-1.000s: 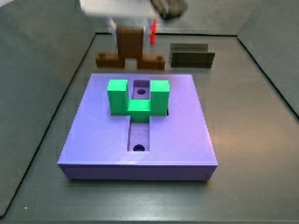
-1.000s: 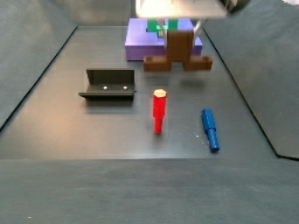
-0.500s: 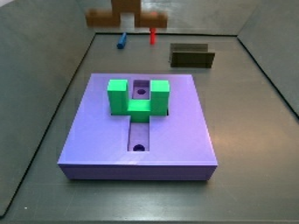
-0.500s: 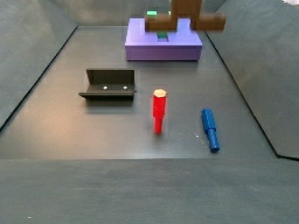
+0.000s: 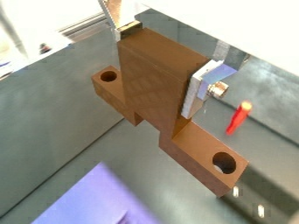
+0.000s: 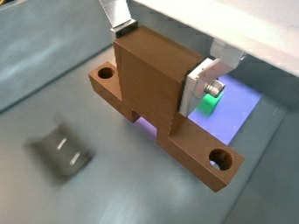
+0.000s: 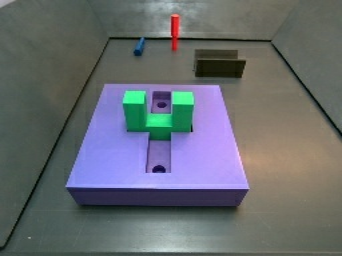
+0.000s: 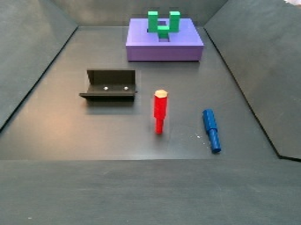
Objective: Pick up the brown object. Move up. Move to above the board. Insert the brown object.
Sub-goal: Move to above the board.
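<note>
My gripper (image 5: 162,63) is shut on the brown object (image 5: 158,87), a wood-coloured T-shaped piece, held by its upright block with the holed bar hanging below; both wrist views show it (image 6: 152,83). The silver fingers (image 6: 198,85) press on either side of the block. The piece hangs high above the floor. The purple board (image 7: 160,140) with its slot and green U-shaped block (image 7: 158,110) lies on the floor in both side views (image 8: 165,39); a corner of it shows under the piece in a wrist view (image 6: 233,118). The gripper and piece are out of both side views.
A red peg (image 8: 160,112) stands upright and a blue peg (image 8: 210,129) lies on the floor. The dark fixture (image 8: 108,85) stands beside them; it shows by the far wall in a side view (image 7: 219,64). Grey walls ring the floor.
The gripper has risen with the brown object, from above the floor beside the board up past the top of both side views.
</note>
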